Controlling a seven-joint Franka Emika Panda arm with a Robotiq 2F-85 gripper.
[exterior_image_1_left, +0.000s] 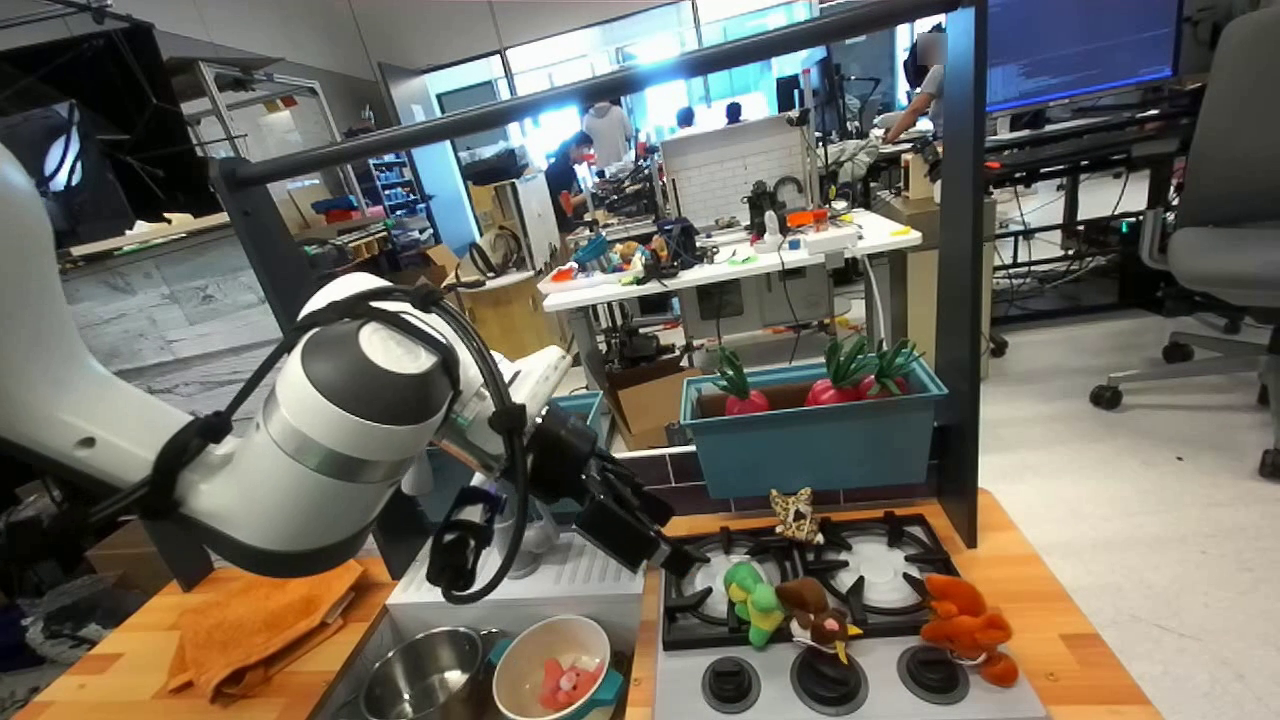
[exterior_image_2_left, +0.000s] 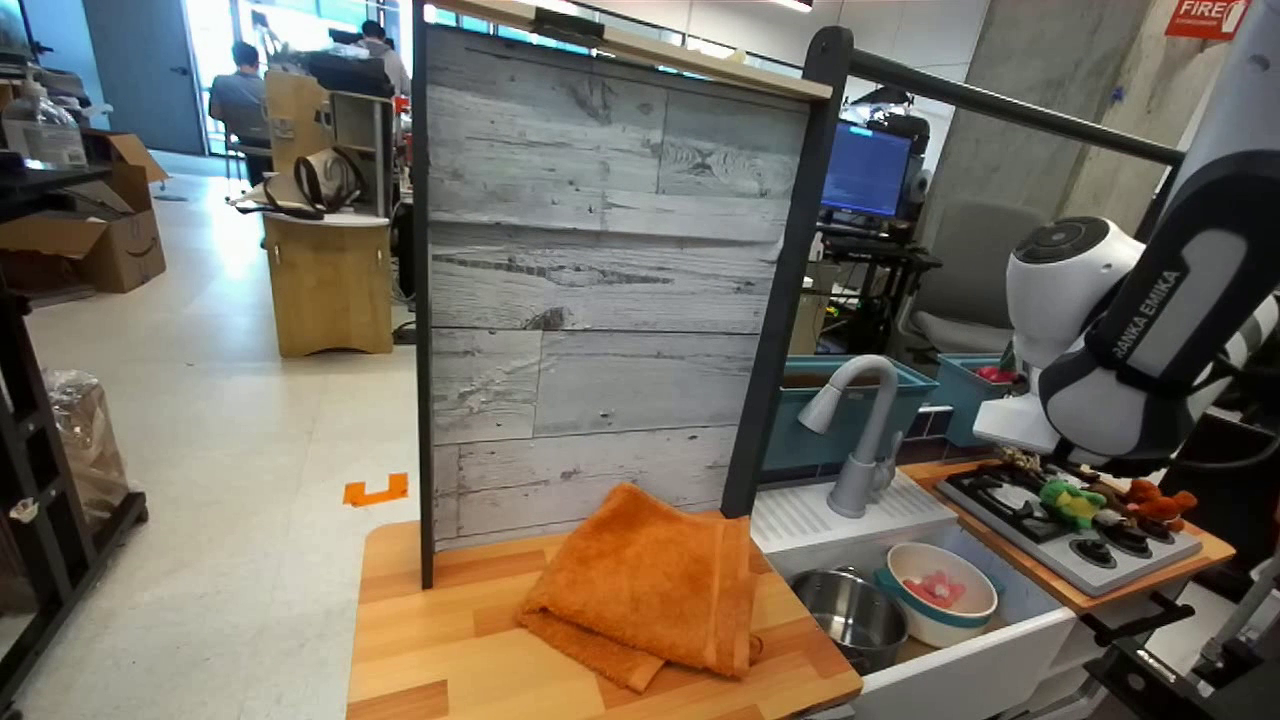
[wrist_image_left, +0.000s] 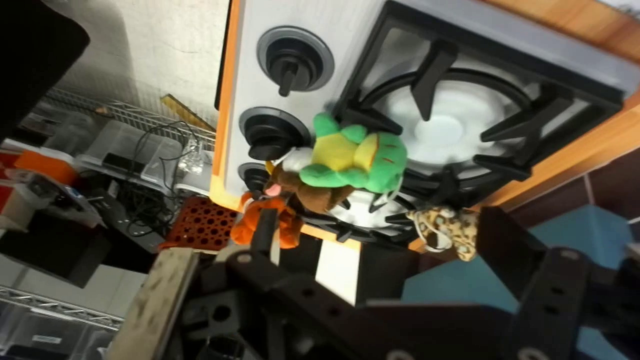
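The gripper (wrist_image_left: 377, 217) is spread wide near the stove (wrist_image_left: 345, 25), where a green toy (wrist_image_left: 352, 157) lies beside a brown toy (wrist_image_left: 312, 197).

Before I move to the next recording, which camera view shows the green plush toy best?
The wrist view: there the green plush toy appears largest and unobstructed, with its yellow patches clear. Both exterior views show it much smaller, on the stove next to the brown plush toy.
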